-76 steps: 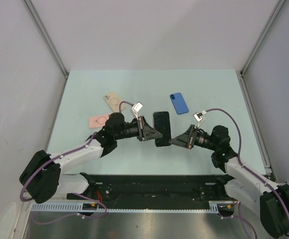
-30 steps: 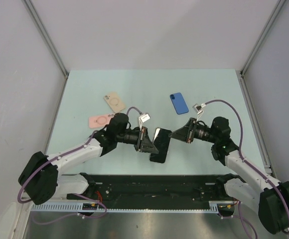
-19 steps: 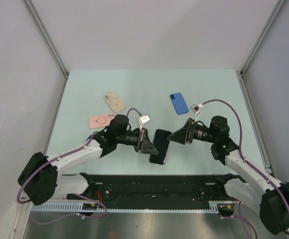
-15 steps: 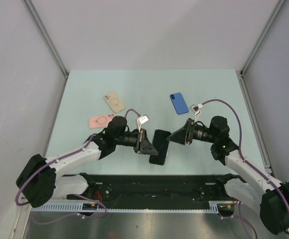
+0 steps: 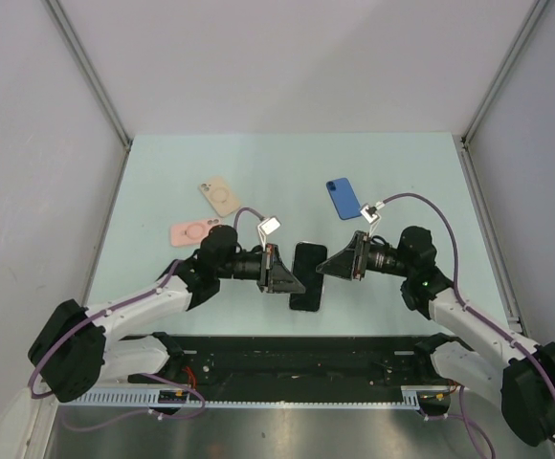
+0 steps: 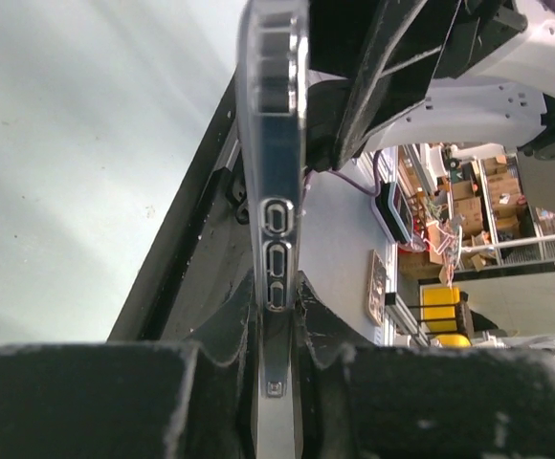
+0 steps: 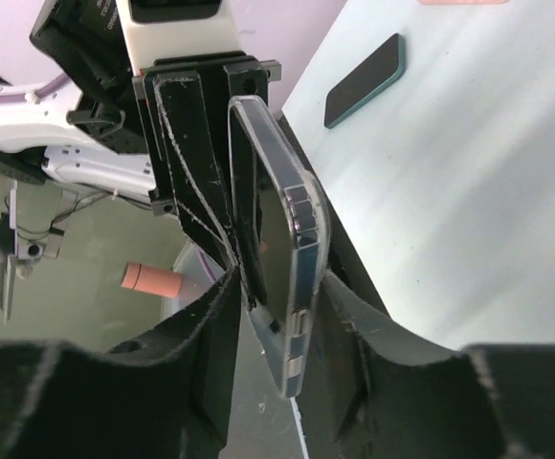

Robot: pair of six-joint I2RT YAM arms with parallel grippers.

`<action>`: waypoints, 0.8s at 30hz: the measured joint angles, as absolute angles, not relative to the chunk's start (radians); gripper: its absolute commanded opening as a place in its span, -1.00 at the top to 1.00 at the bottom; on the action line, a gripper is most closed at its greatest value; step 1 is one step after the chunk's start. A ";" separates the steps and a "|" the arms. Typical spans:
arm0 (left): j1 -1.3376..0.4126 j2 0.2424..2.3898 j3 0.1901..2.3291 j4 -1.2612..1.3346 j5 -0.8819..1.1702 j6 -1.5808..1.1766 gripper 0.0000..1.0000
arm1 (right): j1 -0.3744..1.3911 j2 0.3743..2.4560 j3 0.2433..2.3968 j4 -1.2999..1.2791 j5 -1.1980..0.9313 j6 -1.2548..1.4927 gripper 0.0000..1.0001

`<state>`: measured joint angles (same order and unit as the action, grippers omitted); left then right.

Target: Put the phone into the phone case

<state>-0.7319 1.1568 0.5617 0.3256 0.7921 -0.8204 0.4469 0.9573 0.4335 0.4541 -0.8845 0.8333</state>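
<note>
Black slab-shaped phone (image 5: 307,275) (image 7: 270,239), dark face towards the overhead camera, long axis running 12 to 6 o'clock, placed towards 6 o'clock from the centre of the pale green table (image 5: 258,163). Clear plastic phone case (image 7: 308,287) (image 6: 276,115) wraps its edges; the glossy, translucent rim carries a row of oval button cut-outs on one long side. Whether the phone is fully seated cannot be told. The left gripper (image 5: 292,279) (image 6: 276,316) clamps the cased phone by its 9 o'clock edge.

Two arms (image 5: 148,298) (image 5: 464,320), two phones (image 5: 306,275), one clear case (image 7: 308,256), beige case (image 5: 220,196), pink case (image 5: 189,230), blue case (image 5: 344,198)
</note>
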 measured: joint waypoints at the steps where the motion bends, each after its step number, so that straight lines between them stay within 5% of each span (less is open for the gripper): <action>1: -0.732 1.157 0.562 0.326 0.788 -0.821 1.00 | 0.450 0.960 0.434 0.454 -0.876 0.835 0.43; 5: -0.733 1.157 0.577 0.263 0.745 -0.783 1.00 | 0.454 0.960 0.422 0.438 -0.833 0.838 0.94; 10: -0.733 1.153 0.608 0.165 0.709 -0.751 0.91 | 0.470 0.961 0.417 0.432 -0.787 0.820 1.00; 18: -0.732 1.144 0.612 0.079 0.617 -0.722 -0.26 | 0.485 0.985 0.419 0.409 -0.750 0.771 1.00; 24: -0.710 1.072 0.612 -0.039 0.489 -0.686 -0.75 | 0.434 0.999 0.476 0.191 -0.708 0.654 1.00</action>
<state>-0.7101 1.0721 0.6121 -0.0391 0.4892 -0.6865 0.4343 0.9985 0.4759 0.1905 -0.7078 0.6544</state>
